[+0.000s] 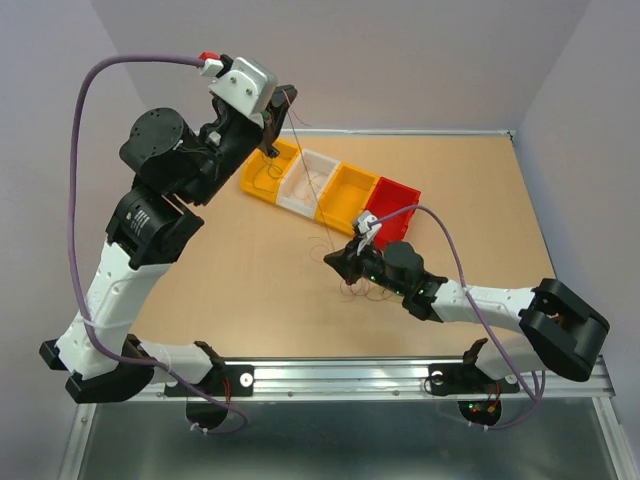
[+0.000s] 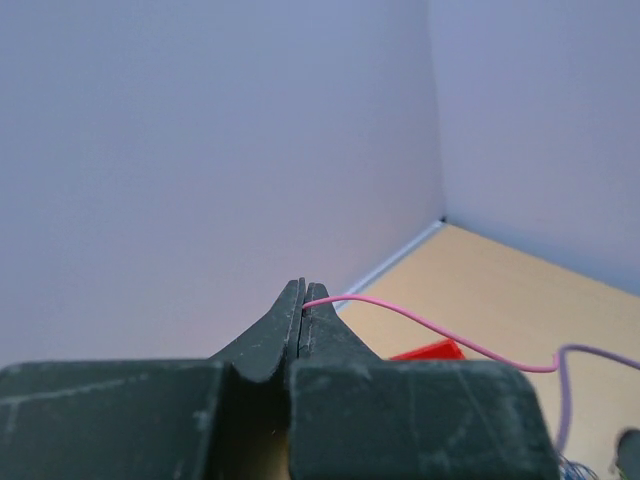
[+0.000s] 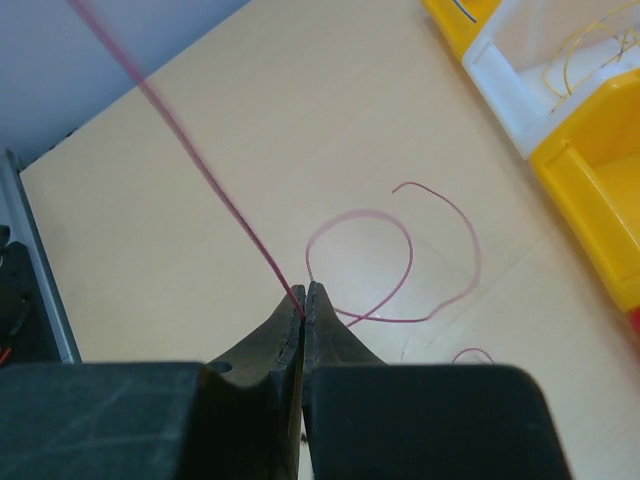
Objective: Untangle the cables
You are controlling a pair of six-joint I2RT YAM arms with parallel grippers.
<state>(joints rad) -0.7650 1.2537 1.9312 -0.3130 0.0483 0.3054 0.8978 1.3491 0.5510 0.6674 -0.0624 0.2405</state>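
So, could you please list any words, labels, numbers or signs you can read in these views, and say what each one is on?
No text is legible in any view.
Pale markings on the left arm's black link: too small and blurred to read.
The bins, table, left gripper, right gripper and the cables: no lettering shows.

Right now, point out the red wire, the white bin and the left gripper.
red wire point(image 3: 200, 163), right wrist view, taut strand
white bin point(image 3: 497, 85), right wrist view, side wall
left gripper point(image 2: 303, 285), left wrist view, between the shut fingertips
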